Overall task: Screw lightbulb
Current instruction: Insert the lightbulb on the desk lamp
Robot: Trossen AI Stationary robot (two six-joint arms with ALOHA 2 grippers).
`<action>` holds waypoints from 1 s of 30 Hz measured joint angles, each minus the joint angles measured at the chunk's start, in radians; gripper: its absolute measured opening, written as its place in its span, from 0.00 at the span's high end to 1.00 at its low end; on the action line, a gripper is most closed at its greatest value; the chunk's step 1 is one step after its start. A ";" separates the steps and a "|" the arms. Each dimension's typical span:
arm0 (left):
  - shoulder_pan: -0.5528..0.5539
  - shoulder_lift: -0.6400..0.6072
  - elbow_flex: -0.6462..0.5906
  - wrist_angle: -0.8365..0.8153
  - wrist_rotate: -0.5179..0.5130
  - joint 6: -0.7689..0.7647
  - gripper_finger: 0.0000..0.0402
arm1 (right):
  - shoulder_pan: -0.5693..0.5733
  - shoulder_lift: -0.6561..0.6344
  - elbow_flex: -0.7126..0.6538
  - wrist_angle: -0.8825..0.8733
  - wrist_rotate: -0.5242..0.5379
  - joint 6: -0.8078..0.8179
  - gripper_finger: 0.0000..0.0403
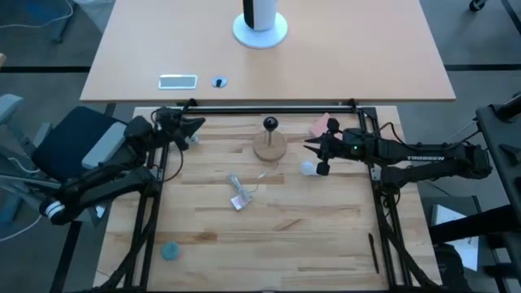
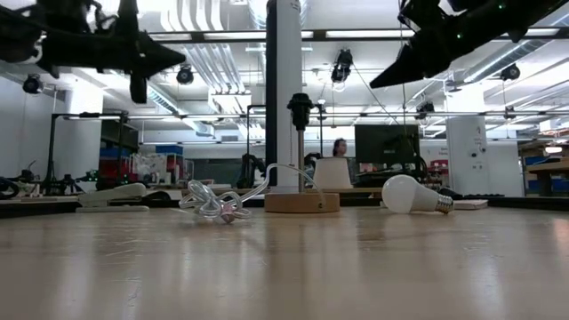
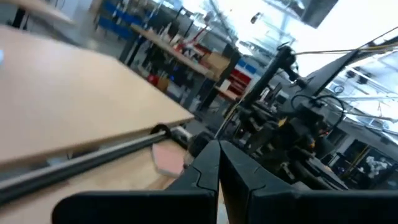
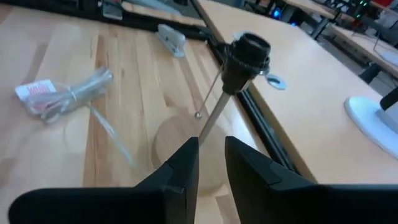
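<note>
While the bulb (image 1: 308,168) lies on its side on the table (image 1: 326,244), just beside the stand (image 1: 269,146) and ungrasped, it could roll off if a descending finger nudges its rounded glass. Raised above the table to the right of the stand, the right gripper (image 1: 312,147) reaches level toward the socket (image 4: 248,53), fingers slightly parted and empty. Well away from the stand, the left gripper (image 1: 198,124) hangs clenched on nothing.

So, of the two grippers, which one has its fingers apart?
The right gripper, above the table near the lamp socket: a clear gap shows between its fingers. The left gripper, raised at the table's far left, has its fingers pressed together.
</note>
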 joint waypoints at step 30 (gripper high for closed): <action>-0.423 0.571 0.006 0.494 -0.115 0.120 1.00 | 0.012 0.212 -0.010 -0.474 -0.081 0.398 0.41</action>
